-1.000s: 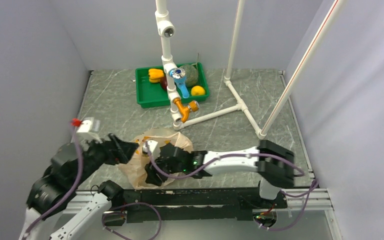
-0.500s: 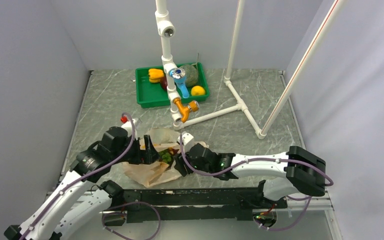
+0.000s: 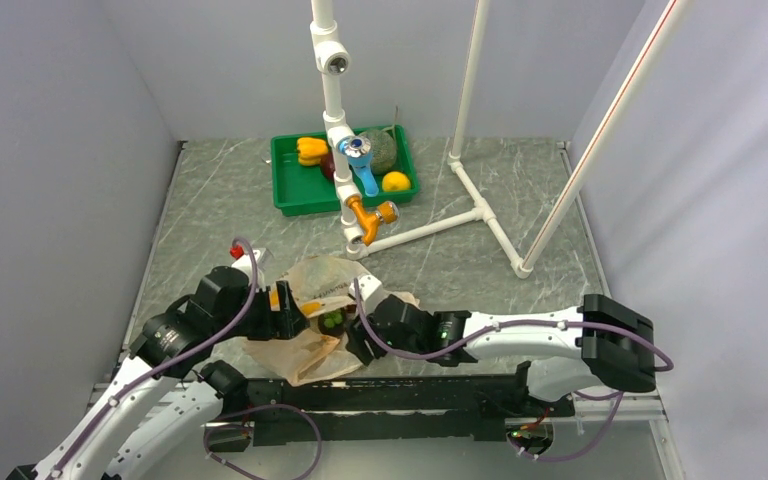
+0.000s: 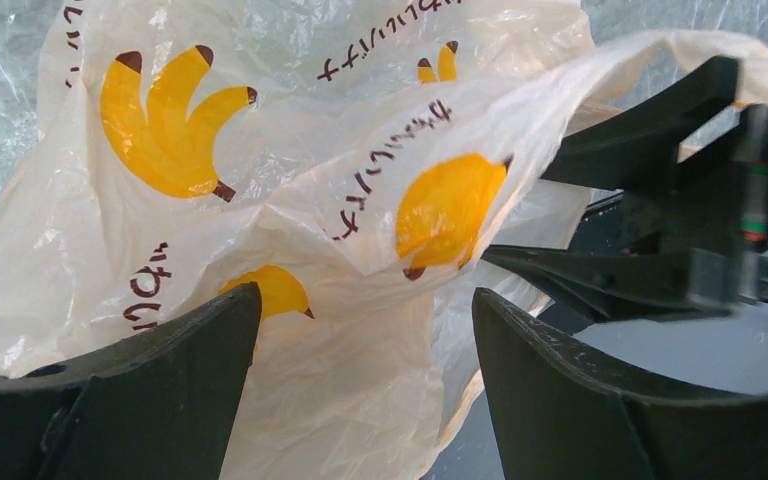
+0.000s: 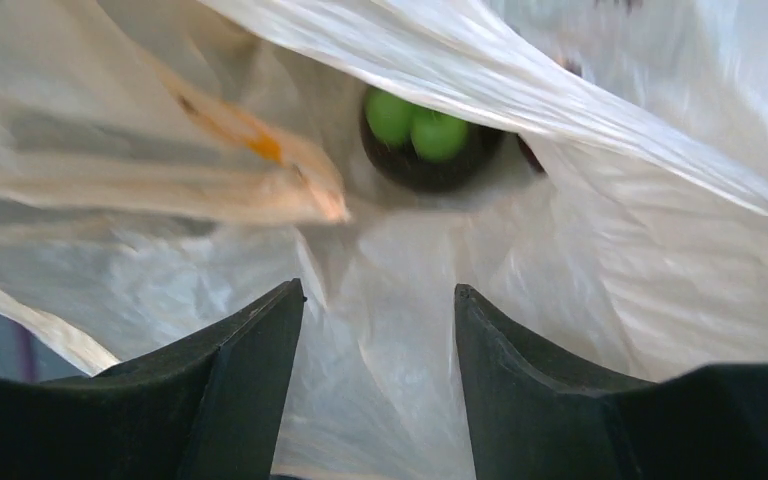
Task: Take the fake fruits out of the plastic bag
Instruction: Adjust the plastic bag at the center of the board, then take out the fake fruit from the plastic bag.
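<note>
Grey veined tabletop [image 3: 220,200] bears the plastic bag [image 3: 322,278]; left jaws, right jaws released.

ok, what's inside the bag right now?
Through the bag's mouth: a green bunch against a dark round fruit. Anything deeper is covered by crinkled plastic, so the count is unclear.

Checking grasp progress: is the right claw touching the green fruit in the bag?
Apart. The right wrist view shows the green fruit lying beyond the right claw, with crumpled plastic bag between them.
</note>
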